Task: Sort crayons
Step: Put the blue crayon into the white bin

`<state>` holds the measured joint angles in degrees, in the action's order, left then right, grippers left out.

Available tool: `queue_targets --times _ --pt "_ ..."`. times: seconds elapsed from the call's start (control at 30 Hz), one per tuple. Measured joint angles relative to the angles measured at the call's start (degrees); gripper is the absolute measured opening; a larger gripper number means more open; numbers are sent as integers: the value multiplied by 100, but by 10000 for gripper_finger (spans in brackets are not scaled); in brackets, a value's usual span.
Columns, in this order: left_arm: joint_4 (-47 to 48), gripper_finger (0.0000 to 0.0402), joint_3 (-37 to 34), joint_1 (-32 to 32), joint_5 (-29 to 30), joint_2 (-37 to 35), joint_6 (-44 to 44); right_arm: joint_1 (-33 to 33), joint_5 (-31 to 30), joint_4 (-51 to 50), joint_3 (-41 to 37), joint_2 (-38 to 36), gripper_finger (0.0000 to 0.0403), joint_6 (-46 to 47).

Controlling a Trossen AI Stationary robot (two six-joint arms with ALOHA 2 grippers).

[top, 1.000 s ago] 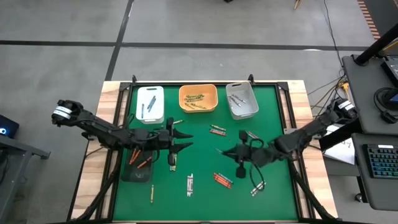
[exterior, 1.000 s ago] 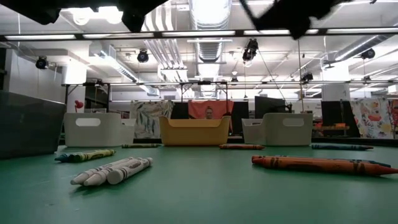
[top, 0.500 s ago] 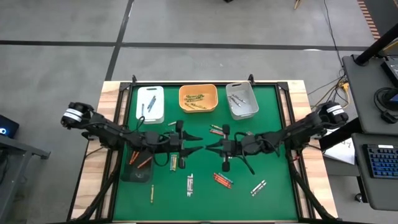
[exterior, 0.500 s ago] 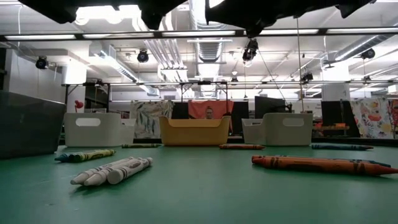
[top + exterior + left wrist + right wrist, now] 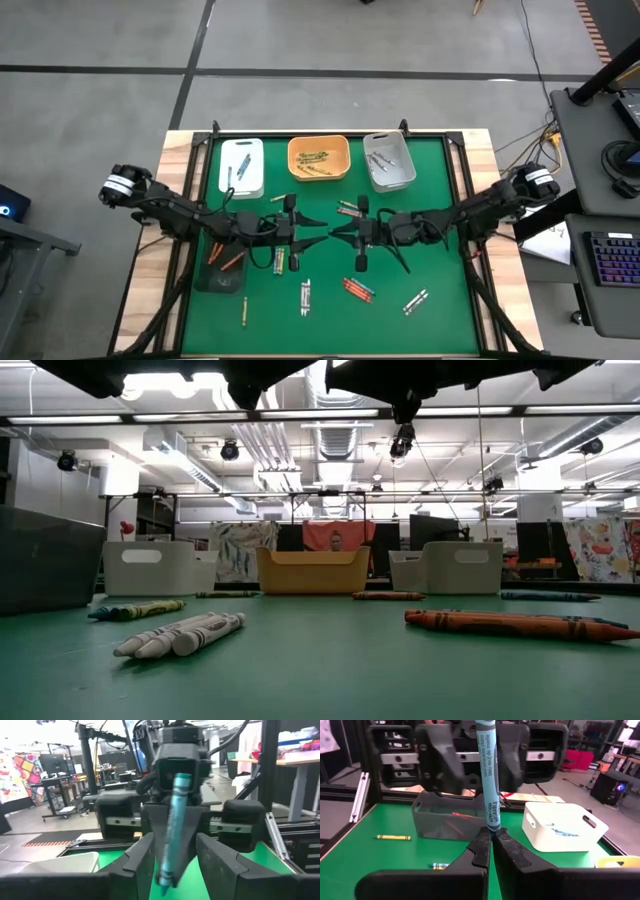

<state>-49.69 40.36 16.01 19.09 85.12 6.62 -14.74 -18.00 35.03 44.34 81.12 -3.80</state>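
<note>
Several crayons are already lying in the four trays (image 5: 319, 172) while many are waiting scattered on the green tabletop (image 5: 440, 300), so sorting looks partly done. At mid-tabletop the right tool (image 5: 334, 232) is clenching a blue crayon (image 5: 487, 785) upright, and the left tool (image 5: 318, 231), partly open, is straddling it, apparently for a handover.

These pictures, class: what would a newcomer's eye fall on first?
Mid-table, the two arms meet nose to nose: the right gripper, jaws shut, holds up a blue crayon toward the left gripper, whose jaws stand open around it. Behind them, white, orange and grey trays line the far edge, loose crayons scattered in front.
</note>
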Motion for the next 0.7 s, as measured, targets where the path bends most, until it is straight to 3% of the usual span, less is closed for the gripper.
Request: queue_targets --times 0.7 --pt "-225 128 33 -354 -28 242 -416 203 5 -33 19 0 8 25"
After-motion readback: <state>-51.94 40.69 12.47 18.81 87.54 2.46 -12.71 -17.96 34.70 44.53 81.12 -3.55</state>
